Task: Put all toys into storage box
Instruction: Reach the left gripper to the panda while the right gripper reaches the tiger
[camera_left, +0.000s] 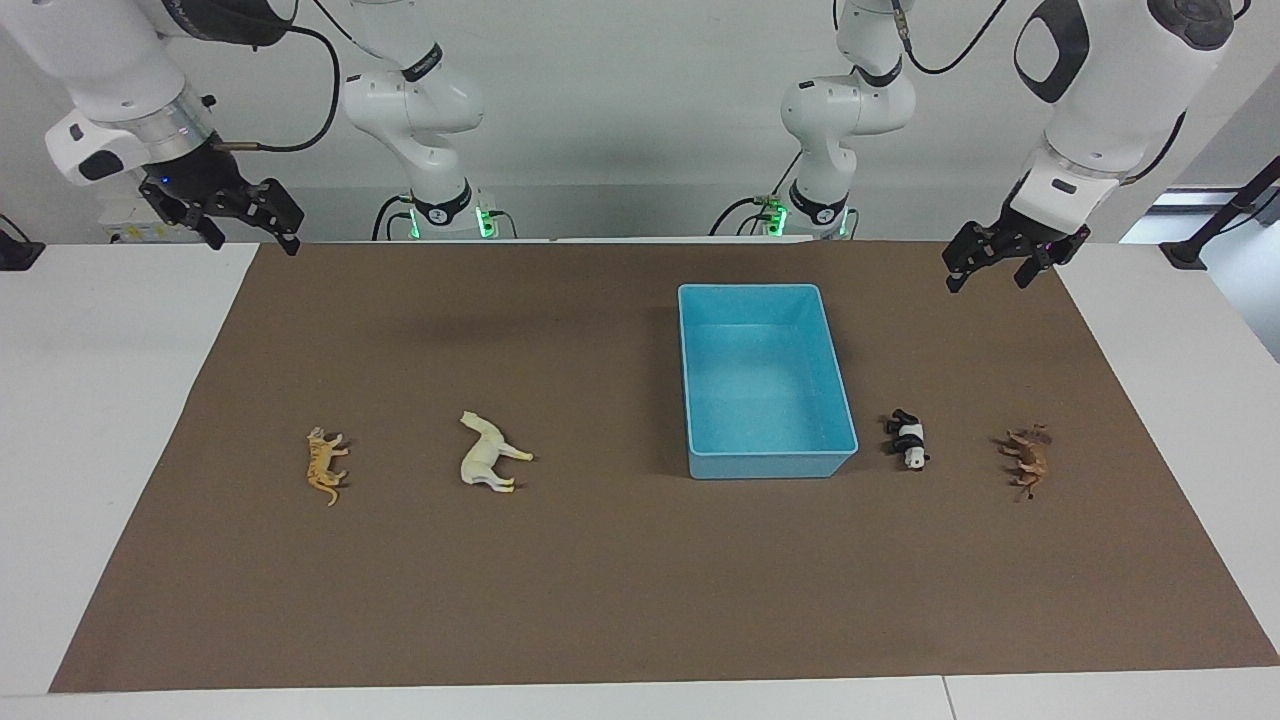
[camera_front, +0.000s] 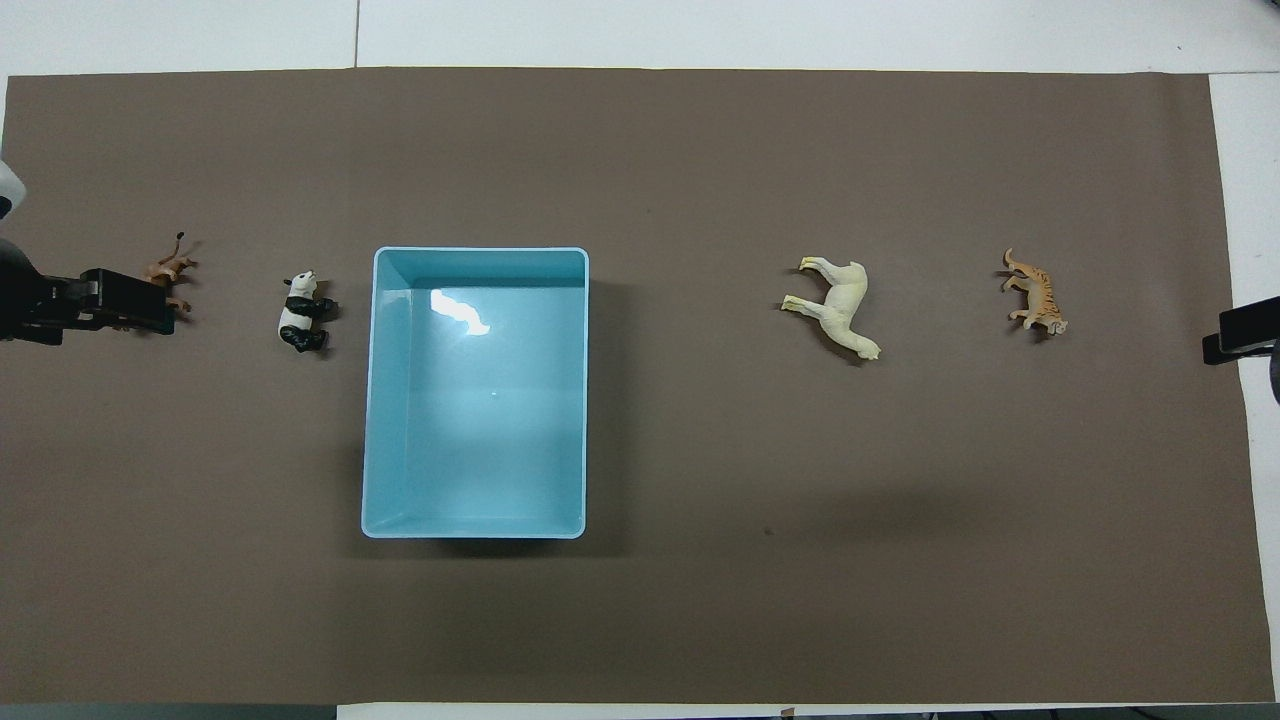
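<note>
Toys all out on the brown mat (camera_left: 620, 600), none in the storage box (camera_left: 833, 400). Going across the facing view from the right arm's end: right gripper (camera_left: 250, 225) hangs in the air by the middle of the mat's edge at that end, fingers spread apart, nothing between them. Tiger (camera_left: 323, 465) lies on its side toward the right arm's end of the table, well apart from the box. Horse (camera_left: 487, 453) also on its side, between tiger and box, closer to the tiger than to the box. Light blue box sits on the mat toward the left arm's end, interior bare, long axis running away from the robots. Panda (camera_left: 907, 439) lies just beside the box wall on the left arm's end, near the box corner farthest from the robots, not touching it. Lion (camera_left: 1028, 461) lies near the panda, closer still to the left arm's end. Left gripper (camera_left: 990, 268) is raised over the mat's left-arm end, level with the toy row, fingers parted and empty. Overhead view: left gripper (camera_front: 125, 301) overlaps the lion (camera_front: 172, 268) in line of sight only; facing view shows it well above and clear.
</note>
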